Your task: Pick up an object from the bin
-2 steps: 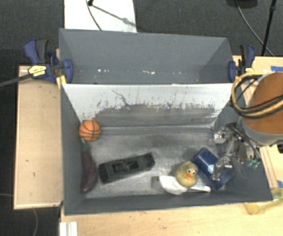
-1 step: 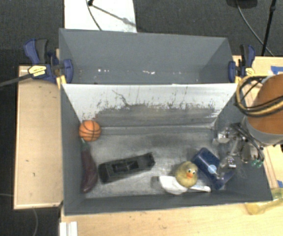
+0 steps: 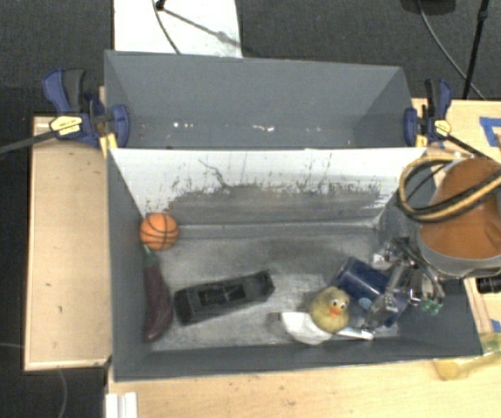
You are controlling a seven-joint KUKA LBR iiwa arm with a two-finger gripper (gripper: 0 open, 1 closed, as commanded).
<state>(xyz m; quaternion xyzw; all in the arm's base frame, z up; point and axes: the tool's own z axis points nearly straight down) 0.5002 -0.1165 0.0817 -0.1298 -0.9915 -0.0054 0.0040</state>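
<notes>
I see a small dark-blue block lying tilted on the floor of the bin, at the near right. A yellow rubber duck sits upright just beside its near-left corner.

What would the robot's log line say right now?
claw: low in bin's near-right corner | beside it: blue object, yellow duck, white scrap | held: cannot tell | left side: orange ball, purple eggplant, black toy

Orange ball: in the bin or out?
In. The orange ball sits on the bin floor by the left wall, next to the purple aubergine.
</notes>
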